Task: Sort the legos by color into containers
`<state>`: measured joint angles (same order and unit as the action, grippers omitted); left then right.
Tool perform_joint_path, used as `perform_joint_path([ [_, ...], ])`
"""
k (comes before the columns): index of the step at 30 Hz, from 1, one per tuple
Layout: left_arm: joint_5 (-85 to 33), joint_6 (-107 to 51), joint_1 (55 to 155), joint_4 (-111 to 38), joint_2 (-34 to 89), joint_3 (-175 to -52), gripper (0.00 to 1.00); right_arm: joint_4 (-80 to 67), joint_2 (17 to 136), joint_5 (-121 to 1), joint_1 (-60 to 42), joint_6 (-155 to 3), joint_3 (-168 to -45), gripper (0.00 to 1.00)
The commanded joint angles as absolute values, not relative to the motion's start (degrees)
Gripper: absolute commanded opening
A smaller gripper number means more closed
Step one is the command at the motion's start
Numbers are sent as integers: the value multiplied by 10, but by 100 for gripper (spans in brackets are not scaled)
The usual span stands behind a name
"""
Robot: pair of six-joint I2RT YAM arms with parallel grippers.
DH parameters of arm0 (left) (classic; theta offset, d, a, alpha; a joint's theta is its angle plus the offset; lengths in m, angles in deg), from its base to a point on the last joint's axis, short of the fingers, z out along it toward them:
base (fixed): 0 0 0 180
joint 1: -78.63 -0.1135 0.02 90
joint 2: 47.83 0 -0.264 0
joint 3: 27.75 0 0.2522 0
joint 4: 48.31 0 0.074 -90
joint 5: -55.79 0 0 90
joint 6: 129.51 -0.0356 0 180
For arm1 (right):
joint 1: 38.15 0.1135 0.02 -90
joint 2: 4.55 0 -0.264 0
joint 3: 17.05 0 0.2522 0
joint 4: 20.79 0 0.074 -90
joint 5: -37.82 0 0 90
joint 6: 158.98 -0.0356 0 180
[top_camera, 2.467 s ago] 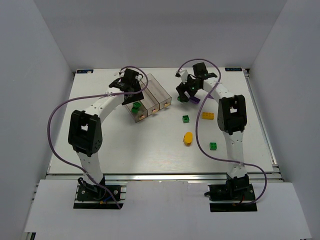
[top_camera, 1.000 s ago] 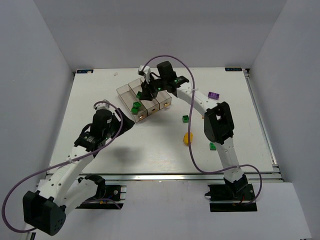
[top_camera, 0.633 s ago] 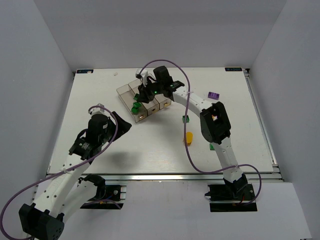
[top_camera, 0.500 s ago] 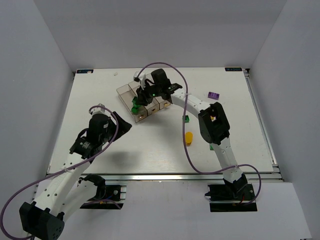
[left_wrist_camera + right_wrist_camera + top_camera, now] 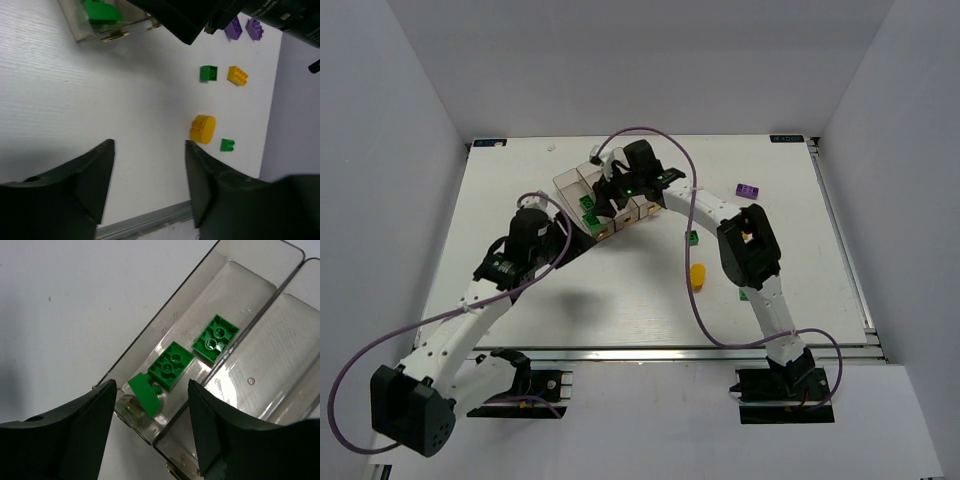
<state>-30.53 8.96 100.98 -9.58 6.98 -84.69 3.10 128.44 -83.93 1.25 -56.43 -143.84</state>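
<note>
Three joined smoky containers [image 5: 570, 178] stand at the table's far middle. My right gripper [image 5: 611, 196] hangs open above them, nothing between its fingers. In the right wrist view the left container [image 5: 240, 290] holds three green legos: two square [image 5: 217, 337] [image 5: 171, 365] and one rounded [image 5: 145, 396], under my right gripper [image 5: 151, 385]. My left gripper [image 5: 148, 145] is open and empty over bare table, just left of the containers. Beyond it lie a green lego [image 5: 208, 73], a yellow-orange brick [image 5: 237, 75], a yellow-orange oval [image 5: 203, 129], a small green lego [image 5: 227, 145] and two purple legos [image 5: 233, 27].
From above, a purple lego [image 5: 748, 191] sits at the right, a green one [image 5: 692, 237] and the oval [image 5: 699, 275] beside the right arm's elbow. That arm stretches across the table's middle. White walls close in the table on three sides.
The right gripper's jaws have spread wider over the left container. The left arm has swung forward towards the containers, its jaws a little narrower.
</note>
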Motion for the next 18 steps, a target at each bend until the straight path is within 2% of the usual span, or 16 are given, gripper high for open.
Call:
perform_joint_path([
  [1, -239, 62, 1018, -156, 126, -891, 63, 26, 1199, -854, -21, -603, -1445, 63],
  [4, -205, 46, 1037, -179, 204, -934, 43, 26, 1130, -860, -79, -628, -1386, 47],
  [5, -202, 42, 1044, -181, 229, -947, 39, 28, 1113, -862, -89, -632, -1346, 35],
  [6, -197, 37, 1052, -183, 250, -979, 35, 33, 1078, -864, -101, -636, -1327, 28],
  [7, -193, 25, 1060, -181, 276, -998, 34, 55, 1064, -858, -112, -638, -1308, 22],
  [8, -192, 17, 1079, -174, 325, -1020, 34, 72, 1050, -855, -144, -634, -1280, 9],
  [10, -197, -6, 1101, -130, 379, -1107, 37, 142, 1015, -852, -175, -615, -1256, 5],
  [12, -220, -24, 1134, -89, 464, -1175, 49, 184, 980, -857, -210, -589, -1212, 14],
  [13, -230, -36, 1145, -51, 491, -1239, 62, 201, 967, -861, -219, -580, -1192, 22],
  [14, -248, -41, 1155, -28, 518, -1272, 67, 229, 955, -862, -226, -576, -1176, 42],
  [17, -297, -42, 1188, 55, 624, -1390, 71, 273, 908, -863, -265, -562, -1114, 63],
  [18, -309, -38, 1202, 77, 673, -1419, 71, 279, 886, -859, -284, -559, -1098, 66],
])
